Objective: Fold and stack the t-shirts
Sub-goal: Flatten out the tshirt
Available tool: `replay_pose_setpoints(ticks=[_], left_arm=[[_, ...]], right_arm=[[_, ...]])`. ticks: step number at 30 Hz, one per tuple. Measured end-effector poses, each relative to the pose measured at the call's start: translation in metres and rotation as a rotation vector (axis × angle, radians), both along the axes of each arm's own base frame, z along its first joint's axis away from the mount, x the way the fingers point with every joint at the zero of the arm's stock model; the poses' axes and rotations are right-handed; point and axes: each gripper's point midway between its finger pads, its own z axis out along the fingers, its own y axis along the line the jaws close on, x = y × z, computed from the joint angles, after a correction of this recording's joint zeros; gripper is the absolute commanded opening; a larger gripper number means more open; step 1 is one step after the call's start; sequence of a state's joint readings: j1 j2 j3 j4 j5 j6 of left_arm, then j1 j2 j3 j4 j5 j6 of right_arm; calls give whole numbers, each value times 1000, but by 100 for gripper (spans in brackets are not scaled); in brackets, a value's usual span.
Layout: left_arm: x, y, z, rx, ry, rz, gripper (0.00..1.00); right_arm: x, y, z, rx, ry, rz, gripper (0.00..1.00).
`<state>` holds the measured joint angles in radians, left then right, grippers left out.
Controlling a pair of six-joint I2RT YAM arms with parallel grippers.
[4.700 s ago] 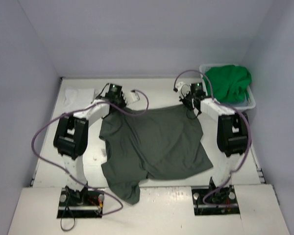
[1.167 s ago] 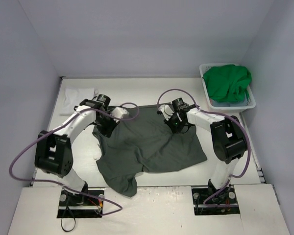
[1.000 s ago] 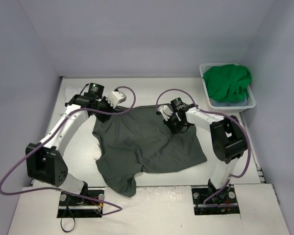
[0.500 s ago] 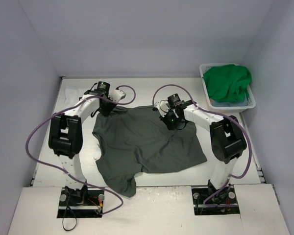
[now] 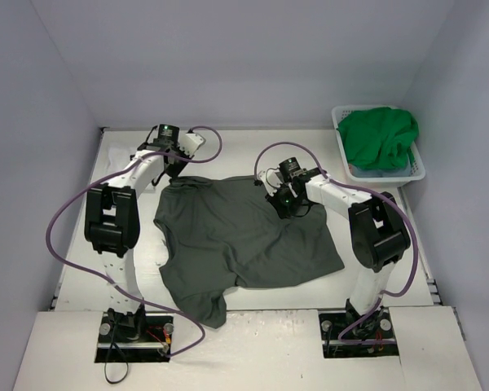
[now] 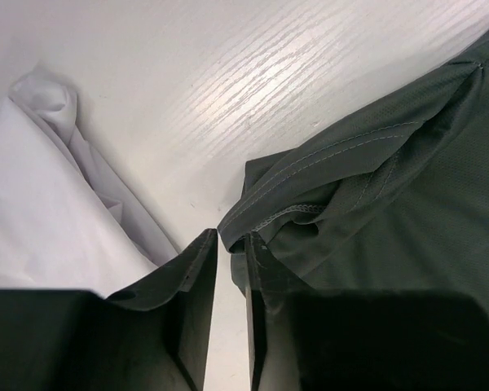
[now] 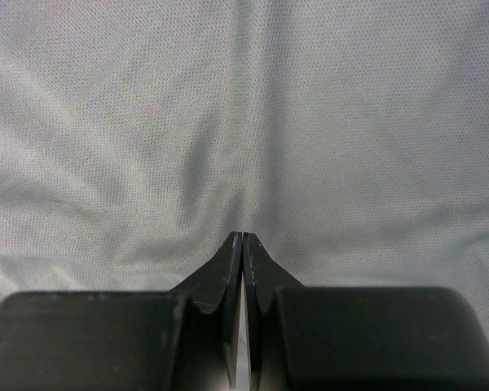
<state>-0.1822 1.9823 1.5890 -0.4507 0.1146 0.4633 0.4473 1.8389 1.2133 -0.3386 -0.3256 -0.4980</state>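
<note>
We start with the white bench [image 5: 253,147], whose top has a faint wood grain, smooth enough for cloth to slide on. Most of its middle is covered by the dark grey shirt [image 5: 244,240], which lies spread out but rumpled, with one end trailing toward the near edge. It is a thin, fine-meshed knit. We judge it light and limp: it will sag, stretch and crease wherever it is lifted, so we would take it by the stitched edges or corners, with both arms well apart, rather than by the loose middle. At the far right stands the white plastic laundry basket [image 5: 419,169], slotted and stiff, with the bright green shirt [image 5: 381,137] heaped in it. At the far left corner lies the white shirt [image 6: 41,204], smooth and softly bunched. The left gripper [image 6: 231,236] hangs between that shirt and the grey one, its jaws parted by only a narrow slit, with bare bench showing through and nothing between them. The grey shirt's doubled hem [image 6: 293,213] curls just beside its right finger. The right gripper [image 7: 243,236] is closed tight on the grey shirt near its far edge. Creases run in toward its tips, so we judge that it holds a small pinch of the cloth.
</note>
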Motion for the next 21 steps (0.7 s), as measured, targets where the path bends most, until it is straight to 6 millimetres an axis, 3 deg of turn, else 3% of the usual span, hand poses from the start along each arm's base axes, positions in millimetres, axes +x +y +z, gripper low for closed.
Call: replay_pose_setpoints(ticks=[8,16,17,19,20,21], left_arm=[[2,-4,-11,-15,26,-6,29],[6,-8,-26,-28,53,-12,31],[6,-9,-27,-29,55,-12,30],[7,-9,-29,-33,59,-11,19],[8,-10,-30,-34,61,-10,19],[8,-10,-32,-35,64,-10,11]], right_arm=[[0,1,0,6,-1,1,0],[0,1,-2,6,-2,1,0],[0,1,-2,6,-2,1,0],[0,1,-2,6,-2,1,0],[0,1,-2,7,-3,1,0],[0,1,-2,7,-4,2,0]])
